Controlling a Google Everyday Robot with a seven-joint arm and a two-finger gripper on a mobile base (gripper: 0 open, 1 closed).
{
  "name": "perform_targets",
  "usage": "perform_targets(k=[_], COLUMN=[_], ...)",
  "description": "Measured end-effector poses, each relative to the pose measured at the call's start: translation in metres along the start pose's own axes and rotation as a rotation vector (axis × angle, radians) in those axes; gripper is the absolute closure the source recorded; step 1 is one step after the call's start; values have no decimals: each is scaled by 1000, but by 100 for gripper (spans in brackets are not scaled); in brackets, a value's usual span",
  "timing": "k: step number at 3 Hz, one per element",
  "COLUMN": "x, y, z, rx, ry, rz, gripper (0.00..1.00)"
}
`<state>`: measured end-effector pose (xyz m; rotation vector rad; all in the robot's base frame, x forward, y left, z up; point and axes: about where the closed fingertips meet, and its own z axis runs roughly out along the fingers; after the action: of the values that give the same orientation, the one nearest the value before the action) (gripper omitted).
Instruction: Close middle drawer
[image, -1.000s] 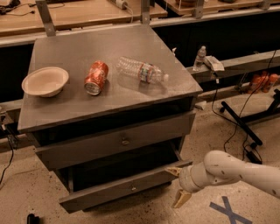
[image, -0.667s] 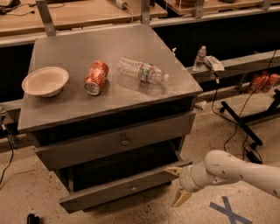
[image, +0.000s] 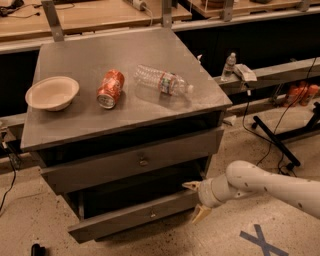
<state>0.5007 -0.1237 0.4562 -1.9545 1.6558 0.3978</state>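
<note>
The middle drawer is pulled out from the grey cabinet, a long low front with a small round knob. Above it is the taller top drawer front with its own knob, standing slightly out. The lowest drawer is hidden under the pulled-out one. My gripper, on a white arm coming in from the right, is at the right end of the middle drawer front. It is open, with one cream fingertip above and one below, and holds nothing.
On the cabinet top lie a white bowl, an orange can on its side and a clear plastic bottle on its side. Cables and a black stand leg are on the floor to the right. Blue tape cross is on the floor.
My gripper has edged slightly left and up towards the right end of the middle drawer front. The drawer itself looks unmoved.
</note>
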Motion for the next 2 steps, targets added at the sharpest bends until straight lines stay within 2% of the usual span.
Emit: perform_targets(k=[1,2], x=[8,23], y=[-19,-28], z=[18,40], rx=[-33,-73], ry=[9,19], rz=[15,55], gripper=[24,33])
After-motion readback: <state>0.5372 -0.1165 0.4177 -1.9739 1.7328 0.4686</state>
